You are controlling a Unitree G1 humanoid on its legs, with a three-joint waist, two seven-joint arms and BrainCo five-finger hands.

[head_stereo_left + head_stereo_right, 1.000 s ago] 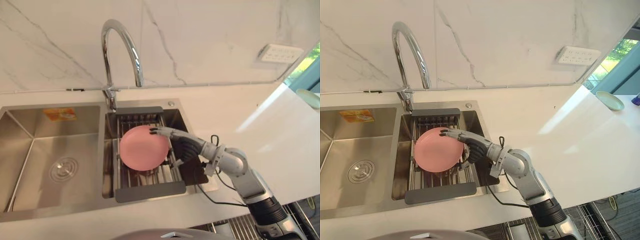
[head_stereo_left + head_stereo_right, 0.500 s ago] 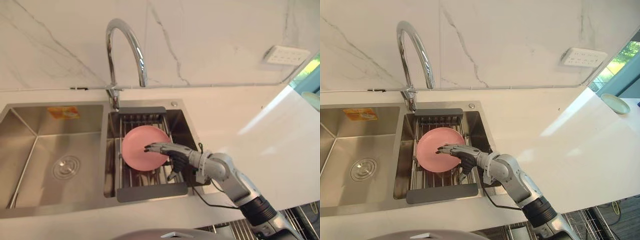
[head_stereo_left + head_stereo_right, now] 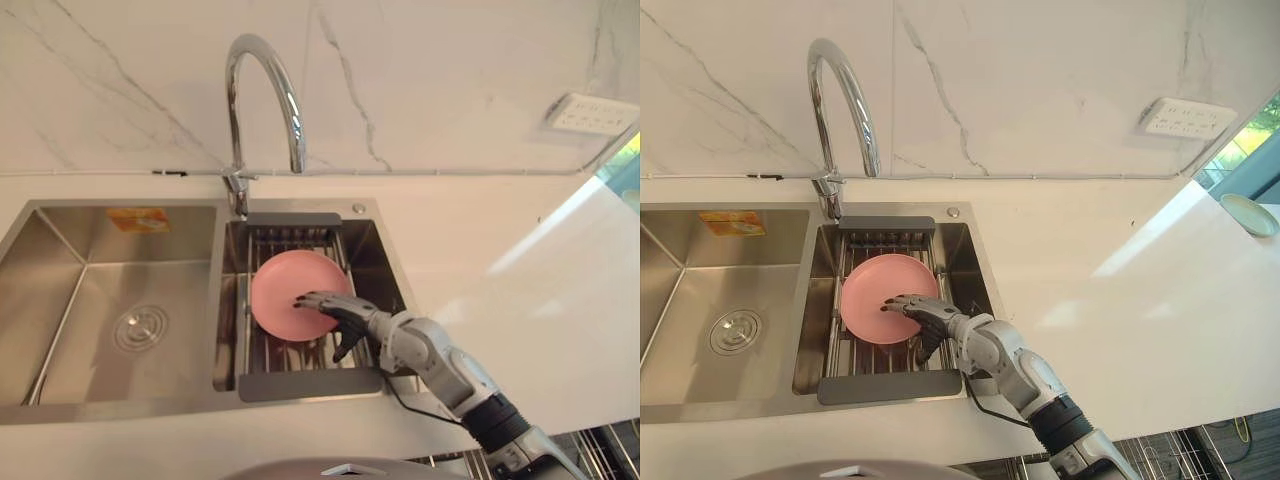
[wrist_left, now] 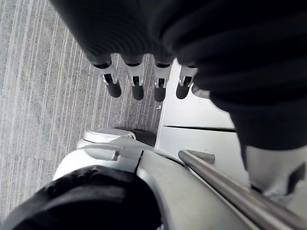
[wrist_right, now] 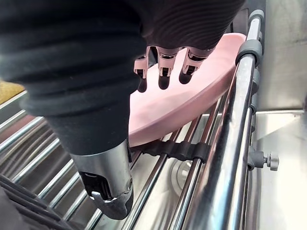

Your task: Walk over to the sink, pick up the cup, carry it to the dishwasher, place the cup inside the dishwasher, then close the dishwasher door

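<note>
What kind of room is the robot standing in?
Most likely a kitchen. There is a steel double sink with a tall curved tap, a pink dish sitting on a drainer rack in it, and a white worktop beside it.

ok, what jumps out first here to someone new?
A pink dish lying in the wire rack set in the sink's right basin. The right hand reaches over it, fingers straight across its top. A tall chrome faucet arches behind the rack; the left hand hangs open above the floor.
</note>
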